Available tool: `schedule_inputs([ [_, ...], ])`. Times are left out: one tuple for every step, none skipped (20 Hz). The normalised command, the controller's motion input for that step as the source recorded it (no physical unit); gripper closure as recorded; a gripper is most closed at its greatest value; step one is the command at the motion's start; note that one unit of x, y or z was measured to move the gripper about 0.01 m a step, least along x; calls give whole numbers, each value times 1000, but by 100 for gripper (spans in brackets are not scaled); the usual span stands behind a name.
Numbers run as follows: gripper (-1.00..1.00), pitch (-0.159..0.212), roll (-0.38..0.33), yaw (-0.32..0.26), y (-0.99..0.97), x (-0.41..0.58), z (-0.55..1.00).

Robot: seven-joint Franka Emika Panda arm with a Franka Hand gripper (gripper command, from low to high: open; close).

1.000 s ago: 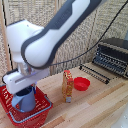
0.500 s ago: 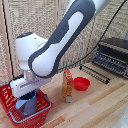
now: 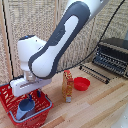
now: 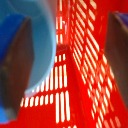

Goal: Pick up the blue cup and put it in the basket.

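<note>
Boxy white tool (image 3: 34, 94) with dark-tipped fingers (image 4: 15, 60) low over the red lattice-sided plastic basket (image 3: 44, 106), jaws spread apart, gripping nothing. Small medium-blue plastic cup (image 3: 25, 107) inside the basket, just below the tool, touching one finger in the wrist view. Shallow red bowl (image 3: 82, 83) and orange-labelled bottle (image 3: 67, 86) on the wooden surface (image 3: 100, 107) nearby.

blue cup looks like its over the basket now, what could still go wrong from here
1. The blue cup sits against one finger in the wrist view, not centred, so it may cling or tip on release.
2. The gripper hangs low inside the red basket, close to the lattice wall; lifting out could snag and drag the basket.
3. The orange bottle stands beside the basket and could be toppled by a sideways retreat.
</note>
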Motion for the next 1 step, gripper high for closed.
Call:
schedule_inputs([
  [-100,93,-17,-99,3,240,1000],
])
